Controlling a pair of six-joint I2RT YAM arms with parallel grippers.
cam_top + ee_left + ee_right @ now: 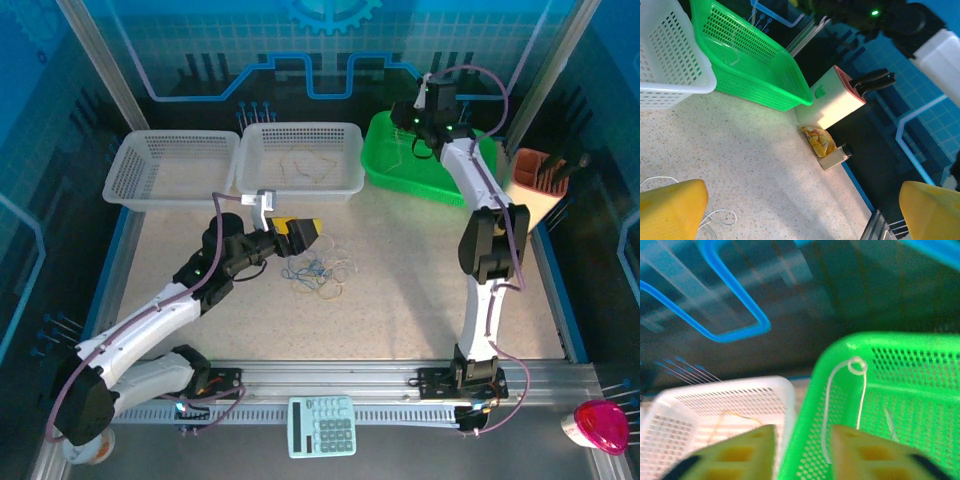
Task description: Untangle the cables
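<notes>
The left gripper (297,234) hovers high over the speckled table (420,290), its yellow fingers (671,210) spread wide, with bare tabletop between them. Just in front of it, a little to its right, lies the tangle of cables (320,272): thin white, tan and blue-grey loops. One white loop curls beside its left finger in the wrist view.

Beyond this gripper stand two white baskets side by side. The nearer white basket (345,135) holds a few tan cords (300,165). The other white basket (125,160) sits to its left.

The right gripper (802,440) hangs over the green basket (805,405), at the far right of the table. Its fingers stand a narrow way apart, and the basket's left rim shows in the gap between them. A white cord (829,405) lies inside this basket, curled into a small ring at the top and trailing down close to the right finger. The view is blurred, so it cannot be told whether the cord touches that finger.

To the right of the green basket stands a knife block (540,178). A calculator (322,425) lies at the near edge, between the arm bases.
</notes>
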